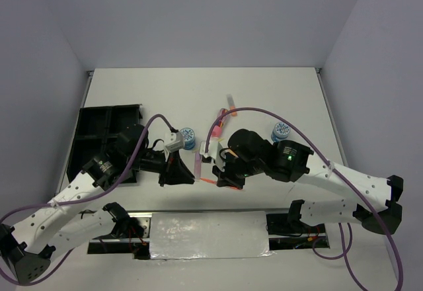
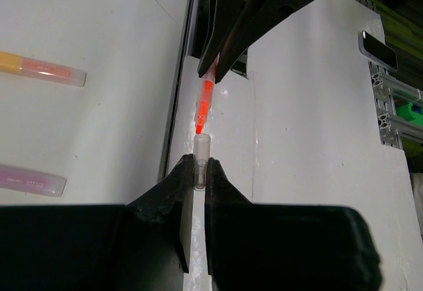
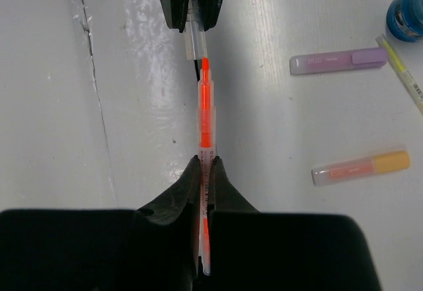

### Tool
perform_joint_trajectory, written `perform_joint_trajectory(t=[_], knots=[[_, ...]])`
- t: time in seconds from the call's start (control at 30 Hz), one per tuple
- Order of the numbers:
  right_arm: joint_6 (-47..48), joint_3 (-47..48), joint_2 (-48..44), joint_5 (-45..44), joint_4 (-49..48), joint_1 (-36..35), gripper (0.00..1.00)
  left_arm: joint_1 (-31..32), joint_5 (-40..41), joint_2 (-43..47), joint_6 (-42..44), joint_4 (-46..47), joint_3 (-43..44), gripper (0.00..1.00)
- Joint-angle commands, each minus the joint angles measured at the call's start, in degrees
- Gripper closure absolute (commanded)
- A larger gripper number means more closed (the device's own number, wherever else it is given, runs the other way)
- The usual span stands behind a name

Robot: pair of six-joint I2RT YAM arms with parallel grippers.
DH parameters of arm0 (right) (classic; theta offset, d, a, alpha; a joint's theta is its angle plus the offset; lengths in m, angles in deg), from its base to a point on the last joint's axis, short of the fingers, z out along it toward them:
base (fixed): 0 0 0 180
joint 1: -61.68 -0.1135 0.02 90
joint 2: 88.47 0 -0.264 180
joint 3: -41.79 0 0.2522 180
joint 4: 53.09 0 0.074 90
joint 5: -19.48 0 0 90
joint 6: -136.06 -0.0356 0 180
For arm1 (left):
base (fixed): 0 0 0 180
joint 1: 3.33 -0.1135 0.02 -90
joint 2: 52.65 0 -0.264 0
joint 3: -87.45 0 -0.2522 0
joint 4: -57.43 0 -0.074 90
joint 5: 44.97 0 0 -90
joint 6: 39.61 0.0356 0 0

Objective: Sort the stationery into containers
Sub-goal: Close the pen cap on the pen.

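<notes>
Clamped tight, the right gripper [image 3: 205, 166] holds the orange pen [image 3: 205, 106]; the left gripper [image 2: 200, 172] pinches a clear cap [image 2: 201, 147] at the pen's tip.

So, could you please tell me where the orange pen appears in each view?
Top external: orange pen at low centre, just below the lilac stick.
Left wrist: upper centre, its tip meeting the clear cap.
Right wrist: centre, running straight up the picture.
Shared landmark: the lilac stick, at the left edge of the left wrist view and upper right in the right wrist view.
</notes>
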Motion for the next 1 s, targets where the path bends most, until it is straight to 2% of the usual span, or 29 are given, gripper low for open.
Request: perform_joint_trajectory(t=[0.0, 0.5, 0.97], knots=[[-0.1, 0.3, -0.6, 1.0, -1.9, 0.3, 1.0, -0.3, -1.3, 0.5, 0.4, 2.1, 2.2, 1.0], [-0.4, -0.6, -0.4, 0.9, -2.3, 0.4, 1.0, -1.1, 0.2, 0.9, 0.4, 2.2, 2.3, 1.0], [0.2, 0.7, 0.3, 1.1, -2.1, 0.8, 1.0, -1.5, -3.5, 0.2, 0.1, 2.8, 2.0, 1.0]])
